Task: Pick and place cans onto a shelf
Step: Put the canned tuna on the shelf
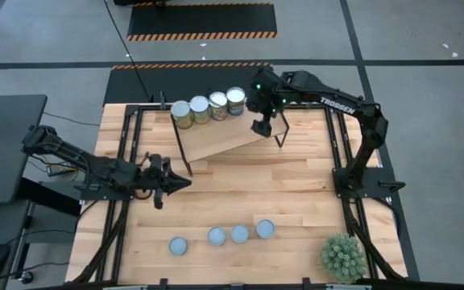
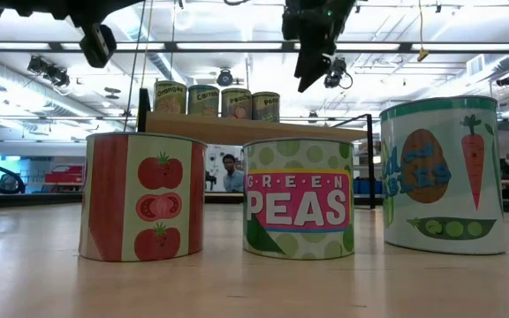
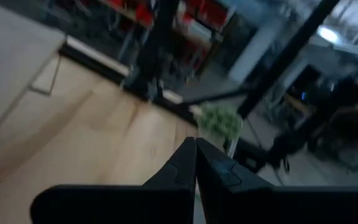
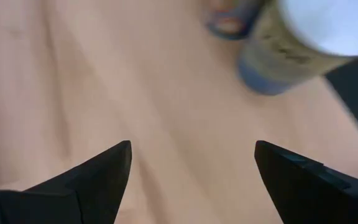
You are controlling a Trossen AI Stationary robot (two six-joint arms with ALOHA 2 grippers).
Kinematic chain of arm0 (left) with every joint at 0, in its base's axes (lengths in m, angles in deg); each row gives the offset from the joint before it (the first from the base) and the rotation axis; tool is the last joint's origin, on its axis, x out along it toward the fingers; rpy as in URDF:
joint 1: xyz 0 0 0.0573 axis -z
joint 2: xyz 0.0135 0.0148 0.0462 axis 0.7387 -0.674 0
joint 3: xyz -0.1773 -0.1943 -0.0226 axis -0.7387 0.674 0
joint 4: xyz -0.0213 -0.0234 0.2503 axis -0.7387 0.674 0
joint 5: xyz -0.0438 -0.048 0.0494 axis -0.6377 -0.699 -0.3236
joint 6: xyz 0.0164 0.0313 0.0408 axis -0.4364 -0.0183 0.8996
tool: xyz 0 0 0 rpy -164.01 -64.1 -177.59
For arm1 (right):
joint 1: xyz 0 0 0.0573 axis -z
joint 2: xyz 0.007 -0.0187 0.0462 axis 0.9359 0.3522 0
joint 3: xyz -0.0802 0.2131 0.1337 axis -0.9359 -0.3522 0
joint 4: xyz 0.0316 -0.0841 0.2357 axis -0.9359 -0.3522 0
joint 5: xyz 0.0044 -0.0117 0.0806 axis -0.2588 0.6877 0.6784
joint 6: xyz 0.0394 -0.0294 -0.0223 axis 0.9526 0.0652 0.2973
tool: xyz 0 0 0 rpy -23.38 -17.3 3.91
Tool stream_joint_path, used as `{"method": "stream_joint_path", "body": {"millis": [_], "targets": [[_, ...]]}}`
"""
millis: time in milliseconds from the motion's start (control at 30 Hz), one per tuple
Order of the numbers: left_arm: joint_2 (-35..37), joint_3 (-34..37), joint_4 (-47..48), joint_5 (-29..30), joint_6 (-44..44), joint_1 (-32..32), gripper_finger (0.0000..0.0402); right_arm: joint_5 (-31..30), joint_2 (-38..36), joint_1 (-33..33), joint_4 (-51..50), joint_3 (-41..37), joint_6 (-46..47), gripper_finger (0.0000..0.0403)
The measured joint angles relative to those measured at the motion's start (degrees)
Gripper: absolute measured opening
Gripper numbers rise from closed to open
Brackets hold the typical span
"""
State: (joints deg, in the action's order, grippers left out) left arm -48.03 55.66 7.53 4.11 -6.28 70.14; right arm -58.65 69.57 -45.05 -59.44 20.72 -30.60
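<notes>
high: four cans (image 1: 208, 108) in a row on shelf (image 1: 224, 138), four more cans (image 1: 221, 236) on table (image 1: 240, 193), labels hidden | low: "GREEN PEAS" readable — shelf labels unclear | left gripper (image 3: 196, 163) pressed together | right gripper (image 4: 191, 165) spread — empty, beside a cut-off can (image 4: 303, 37)

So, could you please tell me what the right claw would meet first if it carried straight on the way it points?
Probably the bare shelf board below the open right claw; the nearest can sits off to one side, though depth is unclear.

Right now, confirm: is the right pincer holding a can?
No. The right pincer is open and empty above the shelf, beside the row of cans.
</notes>
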Motion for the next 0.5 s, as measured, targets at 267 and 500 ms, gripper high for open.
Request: {"method": "stream_joint_path", "body": {"millis": [267,500], "targets": [[0.0,-3.0,14.3,-5.6,-6.8,3.1,0.0016,0.1,-0.3,-8.9,-0.8,0.0,10.4,0.0348],[-1.2,-3.0,17.9,-6.9,-11.9,8.9,0.0016,-4.5,-0.2,-19.5,-0.7,0.0,20.4,0.0348]]}}
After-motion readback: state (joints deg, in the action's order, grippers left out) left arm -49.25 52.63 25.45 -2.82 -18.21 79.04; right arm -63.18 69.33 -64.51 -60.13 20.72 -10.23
